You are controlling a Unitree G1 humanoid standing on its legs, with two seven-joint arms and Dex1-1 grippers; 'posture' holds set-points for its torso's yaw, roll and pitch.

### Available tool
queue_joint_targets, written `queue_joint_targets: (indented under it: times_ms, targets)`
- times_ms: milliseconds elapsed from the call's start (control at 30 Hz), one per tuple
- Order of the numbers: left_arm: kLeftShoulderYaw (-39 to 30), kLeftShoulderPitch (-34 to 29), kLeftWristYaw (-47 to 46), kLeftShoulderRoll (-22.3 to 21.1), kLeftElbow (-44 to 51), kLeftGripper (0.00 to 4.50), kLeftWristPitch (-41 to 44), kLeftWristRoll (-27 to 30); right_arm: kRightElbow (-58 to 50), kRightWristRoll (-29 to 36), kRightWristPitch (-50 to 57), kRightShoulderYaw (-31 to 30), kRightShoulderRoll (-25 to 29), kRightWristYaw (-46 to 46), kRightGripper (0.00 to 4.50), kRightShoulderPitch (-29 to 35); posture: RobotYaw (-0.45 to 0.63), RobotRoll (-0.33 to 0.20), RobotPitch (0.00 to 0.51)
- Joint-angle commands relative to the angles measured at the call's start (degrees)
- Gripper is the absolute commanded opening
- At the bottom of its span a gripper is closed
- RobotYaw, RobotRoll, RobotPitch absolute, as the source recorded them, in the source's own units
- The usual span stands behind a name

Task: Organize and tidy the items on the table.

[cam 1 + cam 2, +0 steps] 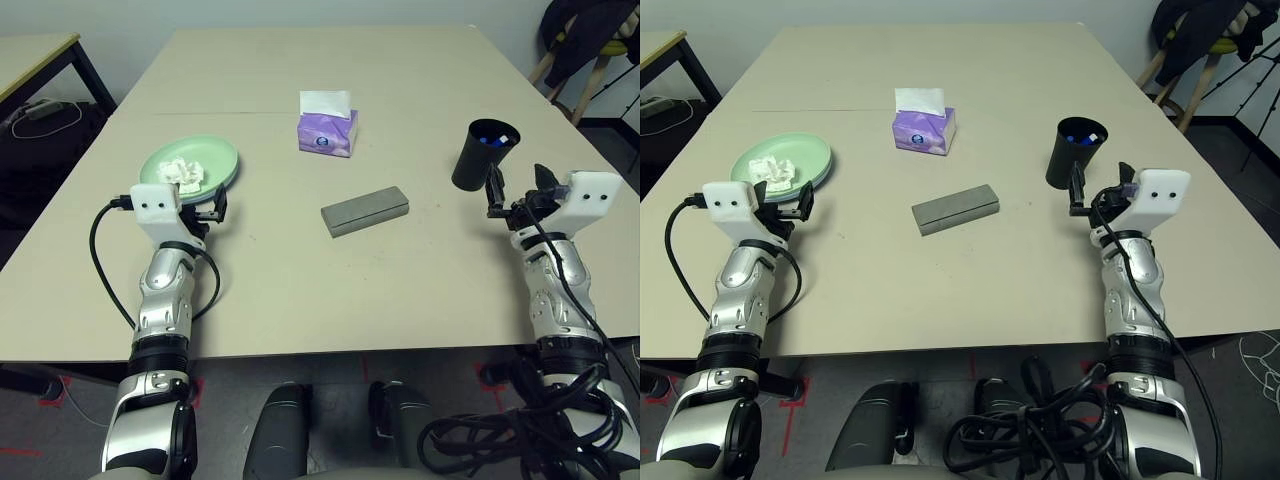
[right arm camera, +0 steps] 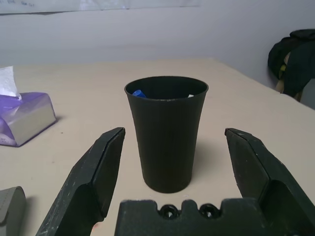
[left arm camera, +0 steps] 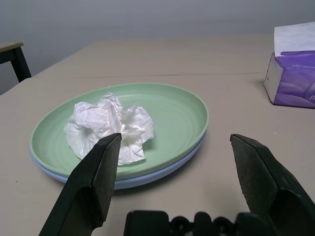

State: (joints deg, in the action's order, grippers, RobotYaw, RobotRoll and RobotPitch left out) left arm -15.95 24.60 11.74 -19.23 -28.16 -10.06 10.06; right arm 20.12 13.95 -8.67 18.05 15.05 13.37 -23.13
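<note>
head cams: big beige table (image 1: 300,290) w/ a thin seam running across the far half. both silver arms reach in from the near edge, one per side.
plates: green plate (image 1: 215,160) stacked on a pale blue plate (image 3: 162,172), far left of the table, just past the left gripper (image 1: 205,212).
tissue: crumpled white tissue (image 1: 183,173) sits on the green plate, on its near-left part.
case: grey glasses case (image 1: 365,211) lying flat mid-table, angled, well apart from both claws.
tissue box: purple tissue box (image 1: 327,131) far-center, white sheet poking up, just short of the seam.
cup: black cup (image 1: 483,155) upright on the right side, something blue inside, prob the pen (image 2: 139,92) w/ its blue cap up. just beyond the right gripper (image 1: 518,190).
bg: dark-legged desk (image 1: 40,55) far left w/ cables under it, stool w/ a dark jacket (image 1: 590,40) far right.
left wrist cam: left claw spread wide, nothing in it. plate stack sits just ahead of the fingers, not touching afaict. tissue box off to the right, further back.
right wrist cam: right claw also wide, holding nothing. cup stands centered between the two fingers but a bit beyond the tips, no contact. tissue box further left, corner of the case near left.
</note>
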Motion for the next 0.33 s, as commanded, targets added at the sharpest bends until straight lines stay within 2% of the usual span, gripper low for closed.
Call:
queue_joint_targets:
  times_ms: [33, 333]
  targets:
    - [-0.50, -0.62, -0.84, -0.14, -1.27, 4.50, -0.03, -0.10, -1.53, 0.54, 1.60, -0.60, -0.23, -0.08, 4.47, 0.81, 0.05, 0.000, 0.085]
    - [-0.45, -0.99, -1.49, 0.03, -0.40, 4.50, 0.04, 0.08, -2.53, 0.47, 3.22, -1.29, -0.56, -1.05, 4.47, 0.76, 0.06, 0.000, 0.095]
